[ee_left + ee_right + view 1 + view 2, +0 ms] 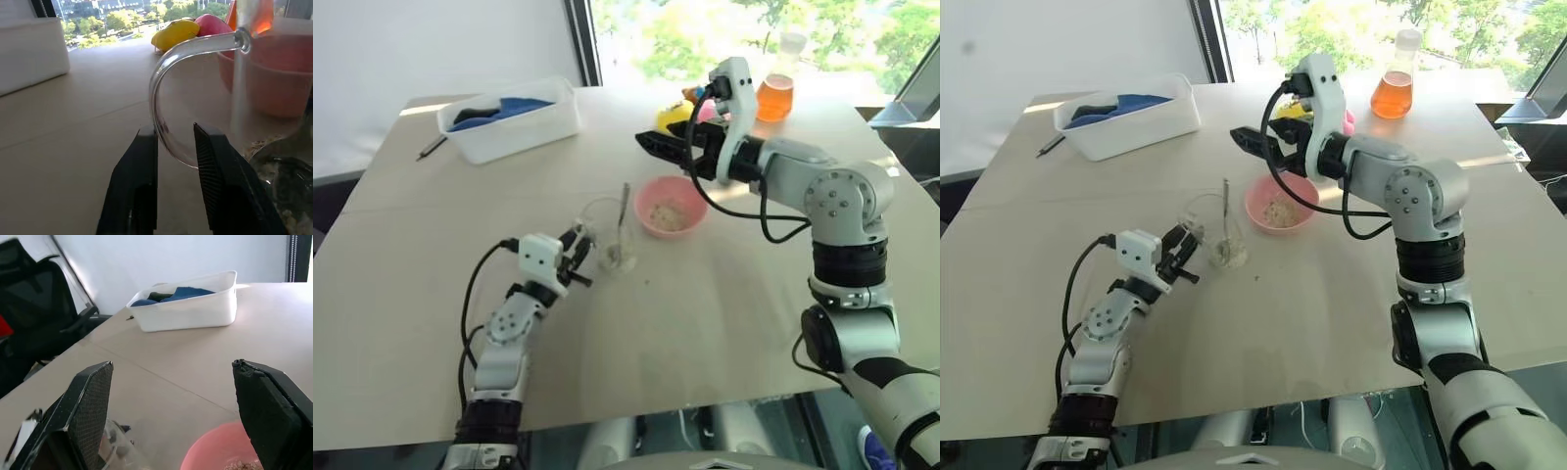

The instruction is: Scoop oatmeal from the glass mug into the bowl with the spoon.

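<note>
Right end effector [1255, 144] spread, released, above bowl [1278, 204]; spoon [1226, 220] parked in glass mug [1212, 231]. Left end effector [176, 147] straddles handle, steadying it.

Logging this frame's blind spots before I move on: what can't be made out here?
- Yellow and pink objects, left eye view: mostly hidden behind the right gripper.
- Glass mug, left wrist view: body cut off by the picture's edge.
- Bowl, right wrist view: cut off by the edge.
- Dark item in the white tub: too small to identify.
</note>
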Robot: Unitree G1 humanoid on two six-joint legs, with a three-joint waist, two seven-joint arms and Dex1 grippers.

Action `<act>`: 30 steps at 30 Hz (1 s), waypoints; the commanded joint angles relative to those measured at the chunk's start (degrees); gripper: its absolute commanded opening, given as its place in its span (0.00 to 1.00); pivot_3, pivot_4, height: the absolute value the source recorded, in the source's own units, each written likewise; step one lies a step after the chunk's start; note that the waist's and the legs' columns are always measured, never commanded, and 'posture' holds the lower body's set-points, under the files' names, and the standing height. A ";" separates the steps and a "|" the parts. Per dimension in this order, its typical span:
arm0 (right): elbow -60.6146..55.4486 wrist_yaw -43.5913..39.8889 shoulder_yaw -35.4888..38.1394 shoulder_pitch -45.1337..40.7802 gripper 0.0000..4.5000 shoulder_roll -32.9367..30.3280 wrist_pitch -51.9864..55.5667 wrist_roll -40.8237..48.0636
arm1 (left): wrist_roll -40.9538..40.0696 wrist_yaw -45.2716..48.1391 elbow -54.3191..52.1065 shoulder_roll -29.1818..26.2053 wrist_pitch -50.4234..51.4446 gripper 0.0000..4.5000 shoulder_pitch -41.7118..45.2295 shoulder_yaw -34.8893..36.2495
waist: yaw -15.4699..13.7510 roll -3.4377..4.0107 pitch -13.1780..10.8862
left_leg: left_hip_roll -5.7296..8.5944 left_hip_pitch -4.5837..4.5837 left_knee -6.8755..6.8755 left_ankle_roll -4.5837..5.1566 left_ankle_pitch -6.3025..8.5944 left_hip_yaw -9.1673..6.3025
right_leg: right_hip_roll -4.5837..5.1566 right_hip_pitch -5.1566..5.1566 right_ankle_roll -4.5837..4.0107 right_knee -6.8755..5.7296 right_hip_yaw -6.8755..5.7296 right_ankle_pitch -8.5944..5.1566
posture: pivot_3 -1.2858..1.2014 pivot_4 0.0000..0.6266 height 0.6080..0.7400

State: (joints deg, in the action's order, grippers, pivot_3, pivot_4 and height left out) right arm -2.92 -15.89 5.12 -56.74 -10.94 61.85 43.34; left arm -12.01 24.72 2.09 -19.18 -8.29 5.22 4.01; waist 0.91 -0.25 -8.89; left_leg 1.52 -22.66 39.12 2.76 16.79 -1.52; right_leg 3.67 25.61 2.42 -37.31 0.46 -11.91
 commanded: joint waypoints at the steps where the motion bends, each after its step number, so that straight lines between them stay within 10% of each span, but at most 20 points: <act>1: -0.80 1.20 2.86 -2.32 0.87 0.64 0.47 1.50 | 0.29 0.99 -0.14 -0.51 0.44 0.21 -1.59 0.23 | 0.01 0.00 0.00 | 0.00 0.00 0.00 0.05 0.03 0.00 | 0.01 0.00 0.00 -0.01 0.04 0.00 | 0.52 0.24 1.00; 19: -5.91 -1.04 5.15 3.50 0.87 -1.91 0.88 3.19 | -4.32 4.31 -15.66 -4.82 5.08 0.21 -11.68 4.73 | 0.04 0.03 -0.04 | -0.03 -0.13 -0.06 0.03 0.02 -0.04 | 0.02 0.02 0.00 0.23 0.08 0.00 | 0.52 0.24 1.00; 27: -13.98 -13.03 7.50 26.29 0.87 -9.41 -12.36 1.23 | -7.17 5.21 -21.22 -5.08 6.33 0.21 -19.61 7.73 | -0.25 0.03 -0.06 | -0.02 -0.24 -0.10 0.10 0.06 -0.06 | 0.08 -0.08 0.00 0.54 0.03 0.00 | 0.52 0.24 1.00; 30: -14.54 -19.49 10.08 37.08 0.87 -13.84 -16.33 0.87 | -9.20 6.50 -24.44 -5.17 7.33 0.40 -23.53 8.02 | -0.30 0.00 -0.06 | -0.05 -0.21 -0.10 0.12 0.08 -0.07 | 0.03 -0.10 0.01 0.54 0.02 0.00 | 0.52 0.24 1.00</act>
State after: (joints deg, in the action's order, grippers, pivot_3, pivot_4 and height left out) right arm -15.26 -31.32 12.88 -22.32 -22.92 48.41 44.00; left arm -19.57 30.48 -18.90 -24.18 -1.04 -16.99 10.79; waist 0.61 -0.25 -8.95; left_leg 1.46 -22.86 39.02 2.88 16.87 -1.58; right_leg 3.70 25.51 2.43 -36.78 0.49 -11.91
